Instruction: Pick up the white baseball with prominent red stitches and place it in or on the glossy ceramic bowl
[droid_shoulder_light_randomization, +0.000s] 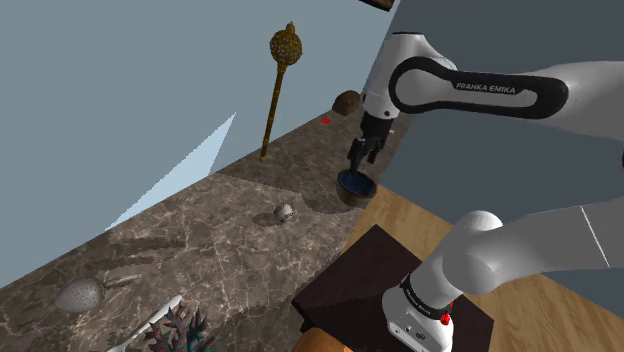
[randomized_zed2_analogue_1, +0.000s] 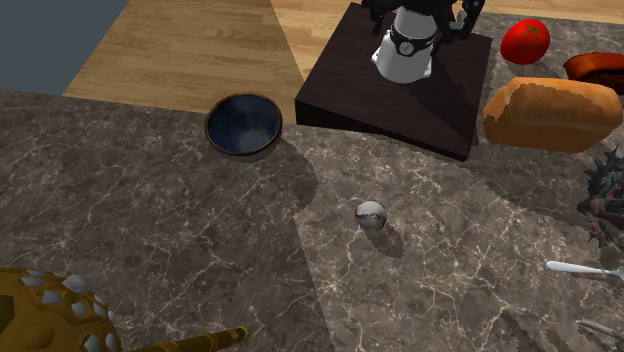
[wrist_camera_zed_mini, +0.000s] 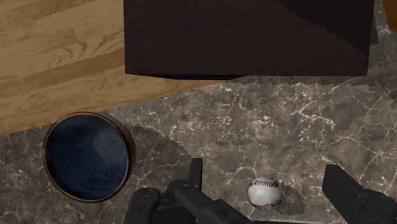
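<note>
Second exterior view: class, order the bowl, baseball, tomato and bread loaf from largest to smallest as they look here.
1. bread loaf
2. bowl
3. tomato
4. baseball
None look alike.

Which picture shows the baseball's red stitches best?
The wrist view: the baseball looks biggest there, with its red stitches plain. The second exterior view shows it smaller on the marbled surface, its stitches faint. The shoulder view shows a tiny pale ball, and its stitches are hard to make out.
</note>
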